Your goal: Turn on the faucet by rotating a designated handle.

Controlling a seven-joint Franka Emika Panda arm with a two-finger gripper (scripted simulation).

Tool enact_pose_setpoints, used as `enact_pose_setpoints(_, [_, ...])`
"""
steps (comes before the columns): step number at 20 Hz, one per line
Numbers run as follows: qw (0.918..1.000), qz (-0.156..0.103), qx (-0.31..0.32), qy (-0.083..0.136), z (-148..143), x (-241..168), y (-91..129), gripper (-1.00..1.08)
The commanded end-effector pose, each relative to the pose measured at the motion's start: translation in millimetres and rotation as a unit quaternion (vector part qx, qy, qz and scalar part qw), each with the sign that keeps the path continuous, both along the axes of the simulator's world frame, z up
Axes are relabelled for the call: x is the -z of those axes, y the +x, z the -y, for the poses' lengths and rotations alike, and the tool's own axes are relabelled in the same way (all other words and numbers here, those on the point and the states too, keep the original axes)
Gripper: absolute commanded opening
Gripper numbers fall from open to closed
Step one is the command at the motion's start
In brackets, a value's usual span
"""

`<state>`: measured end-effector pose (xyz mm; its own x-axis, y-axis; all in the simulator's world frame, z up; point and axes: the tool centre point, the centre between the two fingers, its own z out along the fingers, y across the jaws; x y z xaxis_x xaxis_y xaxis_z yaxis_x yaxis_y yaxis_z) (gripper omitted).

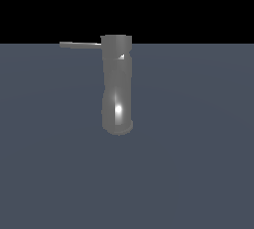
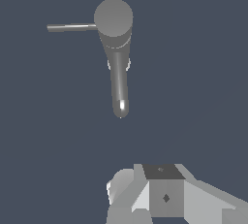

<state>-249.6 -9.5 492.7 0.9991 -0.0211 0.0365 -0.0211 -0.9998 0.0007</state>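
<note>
The faucet (image 1: 117,89) is a tall glossy grey cylinder, slightly bent, standing upright on its round base on the dark floor. The handle (image 1: 79,45) is a thin flat bar projecting horizontally from the cylinder's top toward the exterior view's left. In the wrist view I look down on the faucet (image 2: 116,48), and the handle (image 2: 70,27) sticks out sideways from its round top. Grey blocky parts of my gripper (image 2: 162,179) show at the frame's edge, well away from the faucet and touching nothing. I cannot tell how the jaws stand. The gripper is out of the exterior view.
A flat dark blue-grey floor (image 1: 198,173) extends all around the faucet. The background above the floor's far edge is black.
</note>
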Motion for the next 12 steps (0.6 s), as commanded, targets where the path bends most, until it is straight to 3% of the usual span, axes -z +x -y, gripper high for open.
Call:
enact_pose_setpoints(1, [1.0, 0.0, 0.0, 0.0, 0.0, 0.0, 0.0, -1.0])
enact_pose_setpoints(12, [0.9998, 0.001, 0.005, -0.02, 3.0, 4.5, 5.5, -1.0])
